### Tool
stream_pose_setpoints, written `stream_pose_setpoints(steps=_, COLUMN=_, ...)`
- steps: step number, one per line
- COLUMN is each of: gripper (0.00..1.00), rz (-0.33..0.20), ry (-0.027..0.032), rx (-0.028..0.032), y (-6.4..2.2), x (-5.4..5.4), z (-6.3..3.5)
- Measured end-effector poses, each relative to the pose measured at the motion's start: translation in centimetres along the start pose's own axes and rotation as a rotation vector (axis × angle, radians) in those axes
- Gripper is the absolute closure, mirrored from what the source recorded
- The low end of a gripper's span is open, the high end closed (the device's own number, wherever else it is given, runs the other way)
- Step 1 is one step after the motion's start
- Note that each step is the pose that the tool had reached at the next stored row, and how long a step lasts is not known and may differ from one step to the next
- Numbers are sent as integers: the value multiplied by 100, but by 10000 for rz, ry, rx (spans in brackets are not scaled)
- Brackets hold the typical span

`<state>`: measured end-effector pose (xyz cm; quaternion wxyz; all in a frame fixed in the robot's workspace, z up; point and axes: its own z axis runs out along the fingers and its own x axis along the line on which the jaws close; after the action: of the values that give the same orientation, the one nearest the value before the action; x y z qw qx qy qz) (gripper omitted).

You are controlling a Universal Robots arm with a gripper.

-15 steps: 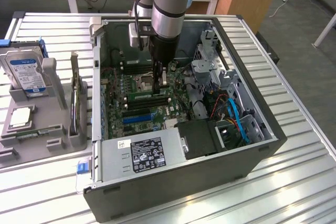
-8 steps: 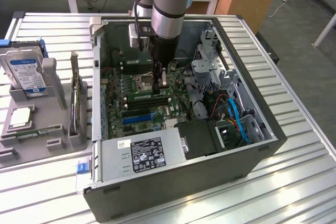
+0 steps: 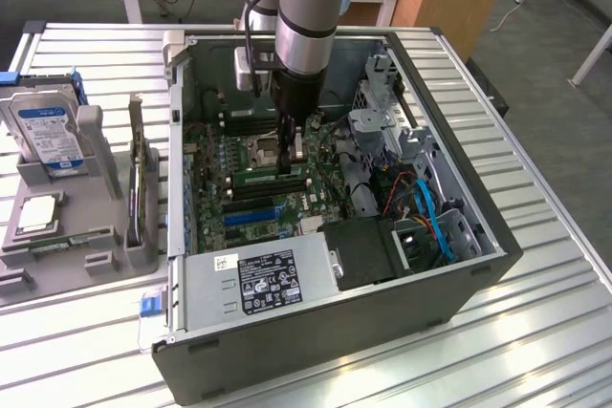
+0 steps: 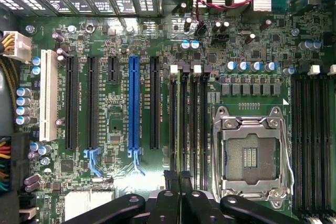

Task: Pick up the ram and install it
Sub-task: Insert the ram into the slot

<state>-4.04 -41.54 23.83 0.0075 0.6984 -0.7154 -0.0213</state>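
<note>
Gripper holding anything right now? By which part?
The ram, standing on the motherboard; the gripper jaws look shut on its top edge, at one end.

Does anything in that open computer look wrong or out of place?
Nothing looks broken or spilled. One oddity: the processor socket on the motherboard stands empty, while a square silver chip lies outside the case on the grey tray.
</note>
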Motion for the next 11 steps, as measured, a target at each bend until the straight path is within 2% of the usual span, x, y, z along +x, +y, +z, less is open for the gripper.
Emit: stream_pose_setpoints(steps=11, gripper=88, rz=1, ry=1, rx=0, y=-1, x=9, z=12)
